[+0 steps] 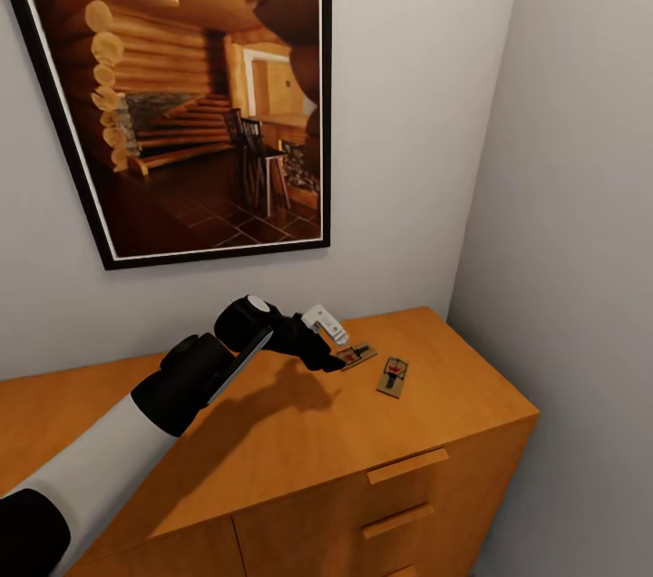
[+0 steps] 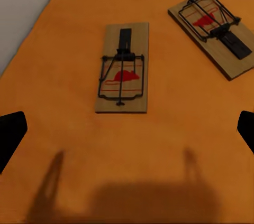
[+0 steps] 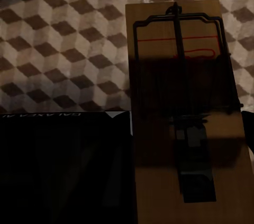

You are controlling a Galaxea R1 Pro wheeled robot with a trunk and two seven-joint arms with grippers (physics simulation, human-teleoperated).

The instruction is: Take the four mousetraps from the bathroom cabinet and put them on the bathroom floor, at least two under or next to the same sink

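Two flat wooden mousetraps with red spots lie before the spread left hand.

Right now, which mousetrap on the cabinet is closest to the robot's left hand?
The mousetrap right at the left gripper fingers, nearer the wall. The other mousetrap lies farther off, toward the cabinet's front edge.

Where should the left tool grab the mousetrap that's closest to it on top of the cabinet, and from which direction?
Take the nearer mousetrap by the long edges of its wooden board, coming straight down from above. It lies flat on the cabinet top, so nothing can get under it, and the wire parts sit along its middle. The left tool hangs open above it. The second mousetrap lies apart, leaving finger room.
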